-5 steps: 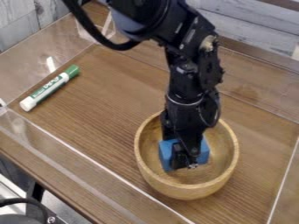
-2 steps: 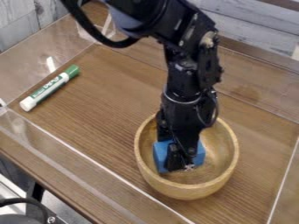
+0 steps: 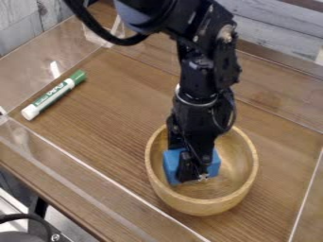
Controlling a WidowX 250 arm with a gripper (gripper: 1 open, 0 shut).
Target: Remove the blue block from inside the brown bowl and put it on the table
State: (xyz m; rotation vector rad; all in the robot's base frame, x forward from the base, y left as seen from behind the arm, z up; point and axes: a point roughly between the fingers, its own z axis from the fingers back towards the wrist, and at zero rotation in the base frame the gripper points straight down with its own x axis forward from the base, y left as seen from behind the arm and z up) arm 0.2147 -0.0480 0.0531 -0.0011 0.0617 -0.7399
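blue block (image 3: pixel 190 166) shifted left inside brown bowl (image 3: pixel 202 196), gripped by claw (image 3: pixel 192 170)

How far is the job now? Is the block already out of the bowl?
Not out yet. Done: the gripper has reached down into the bowl and is shut on the blue block. In hand: the block is gripped but sits inside the rim. Left: lift it clear, carry it over bare table, set it down and release.

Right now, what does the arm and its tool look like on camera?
The arm is glossy black with chunky jointed segments, a blue section near the top edge, and a black cable looping beside it. The tool is black too, narrow and dark; no markings are readable.
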